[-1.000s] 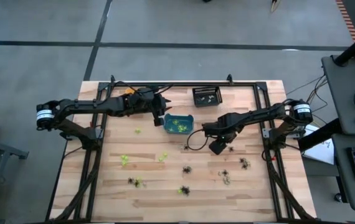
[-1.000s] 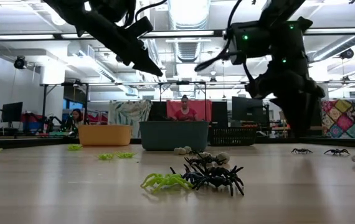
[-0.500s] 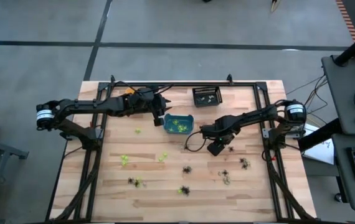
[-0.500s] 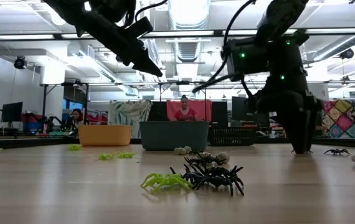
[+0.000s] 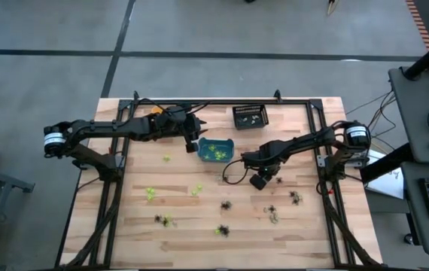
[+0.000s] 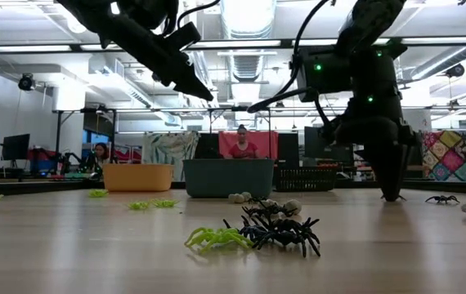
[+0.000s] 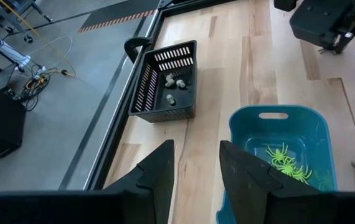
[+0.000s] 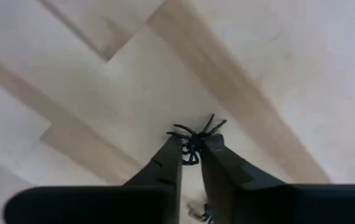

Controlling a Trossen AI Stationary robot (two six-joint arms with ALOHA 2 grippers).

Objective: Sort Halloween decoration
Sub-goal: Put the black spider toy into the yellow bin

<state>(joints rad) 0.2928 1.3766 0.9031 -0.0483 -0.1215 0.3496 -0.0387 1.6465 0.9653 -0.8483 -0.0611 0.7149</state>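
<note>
Right end effector (image 8: 190,151) fingers pinch a black spider (image 8: 194,140) on the table (image 8: 277,74).

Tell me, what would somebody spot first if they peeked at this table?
Probably the right gripper, down on the wooden table and pinching a black spider between its fingertips. Next, the teal bin in the middle near the back, with lime green spiders inside, and the left gripper hanging open just above it. More spiders lie scattered over the front of the table, including a little tangle of green and black ones.
</note>
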